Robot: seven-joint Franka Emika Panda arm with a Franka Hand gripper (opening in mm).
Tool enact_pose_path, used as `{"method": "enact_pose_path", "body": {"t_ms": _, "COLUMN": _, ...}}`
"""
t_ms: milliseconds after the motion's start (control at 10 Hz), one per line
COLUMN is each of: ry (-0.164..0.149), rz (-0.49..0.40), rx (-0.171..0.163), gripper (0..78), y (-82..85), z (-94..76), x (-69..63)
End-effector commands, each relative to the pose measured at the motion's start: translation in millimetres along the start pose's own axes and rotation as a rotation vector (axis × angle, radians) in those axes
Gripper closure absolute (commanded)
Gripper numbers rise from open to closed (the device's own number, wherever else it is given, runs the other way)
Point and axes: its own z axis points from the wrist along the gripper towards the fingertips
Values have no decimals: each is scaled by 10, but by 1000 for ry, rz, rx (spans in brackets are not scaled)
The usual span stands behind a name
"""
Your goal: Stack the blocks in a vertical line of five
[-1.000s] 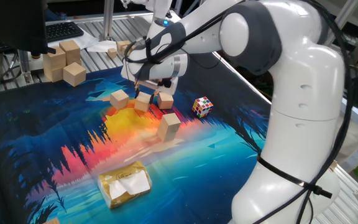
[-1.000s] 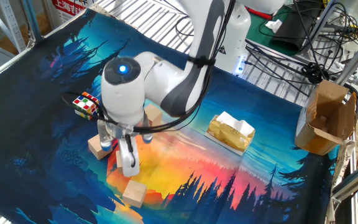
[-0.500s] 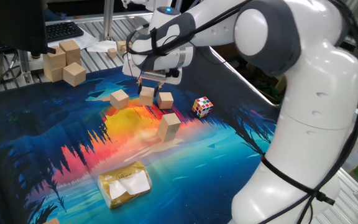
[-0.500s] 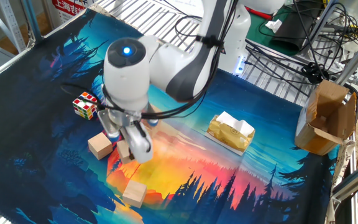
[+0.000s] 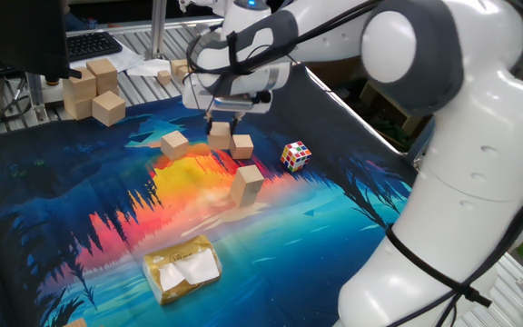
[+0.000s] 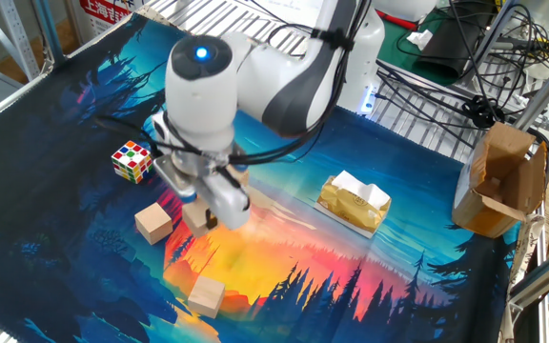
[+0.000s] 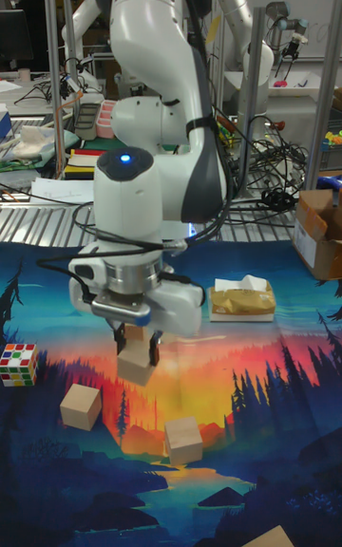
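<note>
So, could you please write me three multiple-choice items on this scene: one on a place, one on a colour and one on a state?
1. Where does the puzzle cube lie?
A. on the mat
B. on the tissue packet
C. in the cardboard box

2. What colour is the light on the arm?
A. red
B. green
C. blue

3. How is the gripper?
A. open, holding nothing
B. shut on a block
C. shut on the puzzle cube

Key:
1 A, the puzzle cube rests on the mat.
2 C, the light glows blue.
3 B, the gripper clamps a block between its fingers.
</note>
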Motion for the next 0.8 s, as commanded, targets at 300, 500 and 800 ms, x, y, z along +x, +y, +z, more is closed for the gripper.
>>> {"method": "enact_pose_path", "body": {"t_ms": 300, "ry": 22, "rz": -280, "rx": 22, "gripper": 764, "y": -227, "z": -422, "x": 231}}
{"method": "enact_pose_path", "body": {"t_ms": 500, "ry": 22, "rz": -291, "rx": 22, "gripper": 764, "y": -257, "z": -431, "x": 294}}
{"method": "enact_pose_path", "body": {"t_ms": 800, "ry": 11, "rz": -312, "rx": 21, "gripper": 764, "y": -328, "z": -405, "x": 474}}
